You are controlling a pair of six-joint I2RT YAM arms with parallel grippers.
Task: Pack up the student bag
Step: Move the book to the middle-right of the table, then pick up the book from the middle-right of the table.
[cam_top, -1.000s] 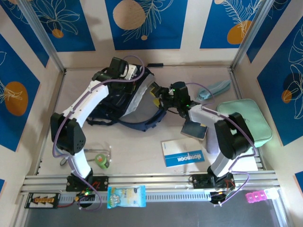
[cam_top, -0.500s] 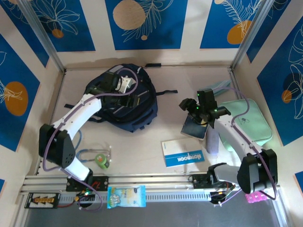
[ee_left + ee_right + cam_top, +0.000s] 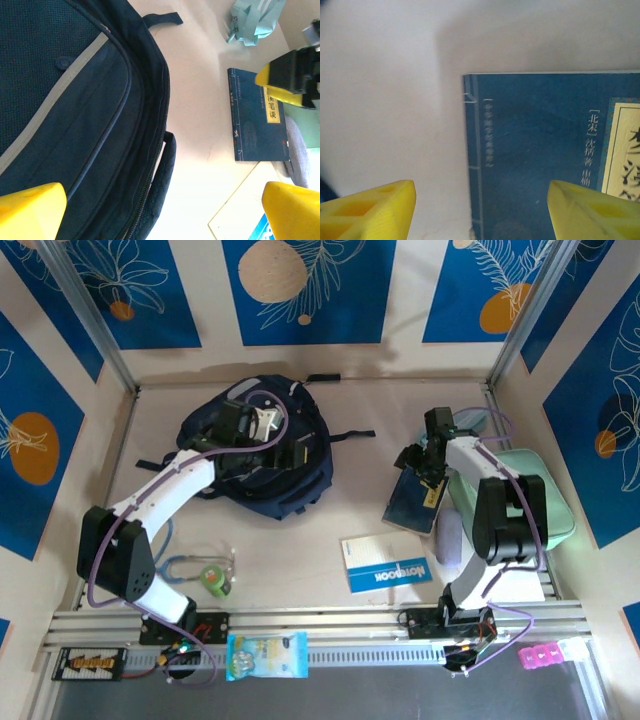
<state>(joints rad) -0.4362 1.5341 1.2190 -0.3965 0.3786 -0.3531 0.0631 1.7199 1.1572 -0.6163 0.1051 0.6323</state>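
Observation:
The student bag, a navy-blue backpack with a grey stripe, lies flat at the back left of the table. My left gripper hovers open above its right side; in the left wrist view the gripper has yellow fingertips spread wide over the bag's zip edge and the bare table, holding nothing. A dark blue book lies right of the bag. My right gripper hangs open just over its far end, its gripper straddling the book's spine edge.
A white and blue notebook lies near the front. A mint-green zip case sits at the right, a light-blue folded cloth pouch behind it. A green tape roll lies front left. A snack packet rests on the rail.
My left gripper has let go of the bag and opened wide; the bag dropped flat. My right arm swung away from the bag to the dark blue book and opened a little more.

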